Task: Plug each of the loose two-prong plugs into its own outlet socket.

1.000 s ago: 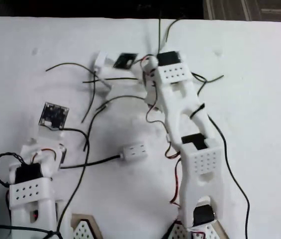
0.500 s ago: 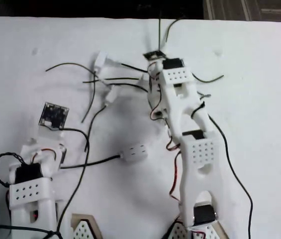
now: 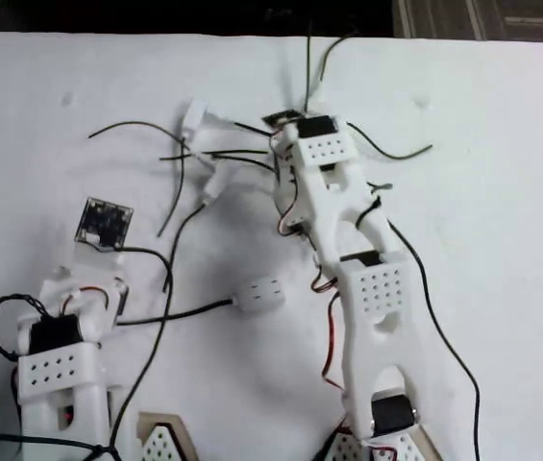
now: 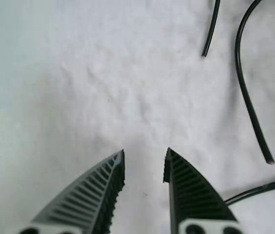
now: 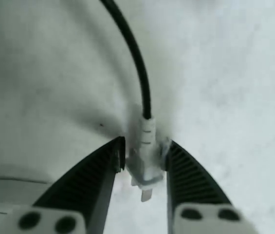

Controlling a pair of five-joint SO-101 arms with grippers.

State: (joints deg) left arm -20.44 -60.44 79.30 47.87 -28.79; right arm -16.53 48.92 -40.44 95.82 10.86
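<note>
My right gripper (image 5: 144, 144) is shut on a white two-prong plug (image 5: 145, 165) with a black cord; its prongs stick out between the fingers, just above the white table. In the high view this gripper (image 3: 283, 152) sits at the far middle among black cords. A white outlet socket block (image 3: 259, 293) on a black cable lies in the middle of the table. Two more white plugs lie to the far left, one (image 3: 194, 117) farther back and one (image 3: 215, 181) nearer. My left gripper (image 4: 144, 156) is open over bare table at the near left (image 3: 86, 274).
Loose black cords (image 3: 170, 158) cross the table between the plugs and the socket block. More cord ends (image 4: 247, 92) lie just beyond my left gripper. The white table (image 3: 502, 192) has free room on the right side and at the far left.
My right arm rolled its wrist and shifted slightly left with the plug. The nearer loose plug stayed where it was. The left arm stayed still.
</note>
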